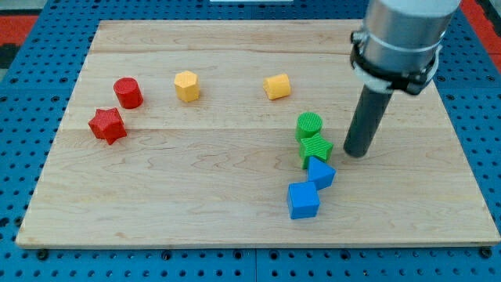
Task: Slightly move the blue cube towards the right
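Note:
The blue cube (303,200) lies on the wooden board (196,196) at the lower middle right. A blue triangular block (320,173) touches its upper right corner. Above that stand a green star-like block (316,149) and a green cylinder (309,125), stacked in a line. My tip (356,153) rests on the board to the right of the green blocks, above and to the right of the blue cube, with a gap between it and any block.
A red cylinder (127,92) and a red star block (107,125) sit at the left. A yellow hexagonal block (186,86) and a yellow block (277,86) lie near the top. A blue pegboard (477,110) surrounds the board.

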{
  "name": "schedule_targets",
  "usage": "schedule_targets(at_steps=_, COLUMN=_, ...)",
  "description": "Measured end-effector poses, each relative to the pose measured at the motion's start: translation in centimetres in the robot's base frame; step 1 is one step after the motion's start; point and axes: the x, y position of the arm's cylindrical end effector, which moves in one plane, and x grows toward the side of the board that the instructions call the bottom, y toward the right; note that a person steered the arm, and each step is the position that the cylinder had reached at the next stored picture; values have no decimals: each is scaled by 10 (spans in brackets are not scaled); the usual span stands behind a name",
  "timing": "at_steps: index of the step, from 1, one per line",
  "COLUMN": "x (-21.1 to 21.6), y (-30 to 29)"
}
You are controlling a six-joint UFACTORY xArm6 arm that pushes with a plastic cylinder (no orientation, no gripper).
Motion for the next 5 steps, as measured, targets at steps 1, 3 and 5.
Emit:
schedule_targets(at_steps=1, x=41, y=-23)
schedule_targets(at_steps=3, x=50, y=-31)
schedule_targets(at_steps=5, x=108, y=-131)
